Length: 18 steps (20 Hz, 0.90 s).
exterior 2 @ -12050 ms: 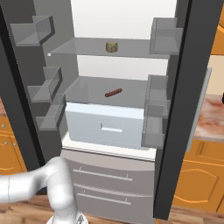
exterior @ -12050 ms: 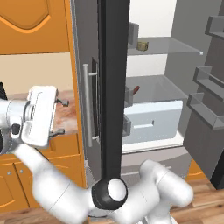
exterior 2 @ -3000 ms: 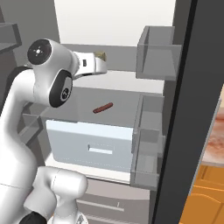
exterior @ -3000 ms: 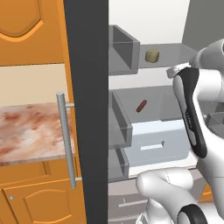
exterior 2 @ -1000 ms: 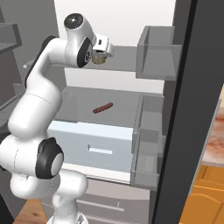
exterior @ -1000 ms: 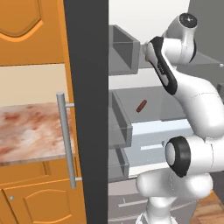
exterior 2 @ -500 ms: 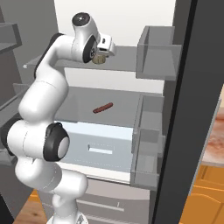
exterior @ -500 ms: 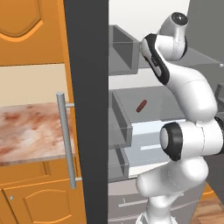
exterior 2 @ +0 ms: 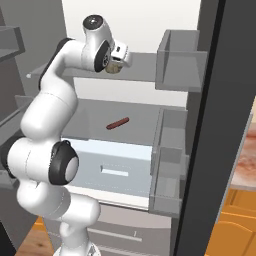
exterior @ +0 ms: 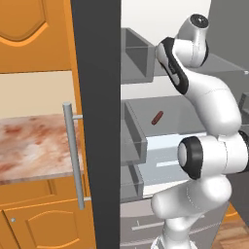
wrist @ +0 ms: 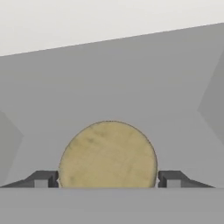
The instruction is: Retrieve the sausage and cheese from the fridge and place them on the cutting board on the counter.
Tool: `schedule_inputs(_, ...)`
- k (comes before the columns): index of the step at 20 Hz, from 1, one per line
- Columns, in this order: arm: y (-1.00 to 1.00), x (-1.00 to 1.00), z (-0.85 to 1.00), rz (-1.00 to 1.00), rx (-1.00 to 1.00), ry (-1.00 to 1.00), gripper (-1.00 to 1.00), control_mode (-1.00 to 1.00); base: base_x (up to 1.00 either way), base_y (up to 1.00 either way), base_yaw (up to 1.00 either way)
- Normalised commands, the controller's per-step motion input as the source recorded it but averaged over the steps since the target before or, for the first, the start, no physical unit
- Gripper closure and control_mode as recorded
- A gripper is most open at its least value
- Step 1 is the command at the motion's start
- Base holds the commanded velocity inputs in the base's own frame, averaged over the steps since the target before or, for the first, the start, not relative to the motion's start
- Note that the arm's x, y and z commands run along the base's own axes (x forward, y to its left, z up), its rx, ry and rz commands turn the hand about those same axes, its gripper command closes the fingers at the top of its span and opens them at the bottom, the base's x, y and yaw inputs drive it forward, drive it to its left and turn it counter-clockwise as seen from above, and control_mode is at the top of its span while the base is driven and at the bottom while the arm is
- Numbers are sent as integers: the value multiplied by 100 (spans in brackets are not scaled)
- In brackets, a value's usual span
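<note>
1. Between the two dark fingers (wrist: 42, 179) sits the round, pale tan-yellow chunk of cheese (wrist: 108, 154), on the upper glass shelf (exterior 2: 145, 67) of the tall grey fridge (exterior: 97, 121).
2. Compared with a second ago, the fingers have begun narrowing; they now flank the cheese closely, though I cannot tell whether they press it.
3. Below the fingers, the short red-brown sausage (exterior 2: 118, 123) lies untouched.
4. Lifting looks premature.

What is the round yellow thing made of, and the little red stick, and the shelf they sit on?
The cheese looks waxy and matte: pale tan, faintly mottled. The sausage looks like smooth meat: dark red-brown, rounded ends. The shelf is probably glass or plastic: grey, flat, slightly see-through, though the rendering leaves that open.
</note>
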Motion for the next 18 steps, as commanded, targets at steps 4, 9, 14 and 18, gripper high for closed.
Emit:
schedule_inputs(4, 1, -4, -52, -3, 0, 0, 100, -100, 0, 0, 0)
schedule_inputs(9, -2, -25, -9, 0, 0, -3, 100, -100, 0, 0, 0)
schedule_inputs(14, -10, -100, 19, 0, 0, -18, 100, -100, 0, 0, 0)
schedule_inputs(18, -18, -100, 2, 0, 0, -23, 100, -100, 0, 0, 0)
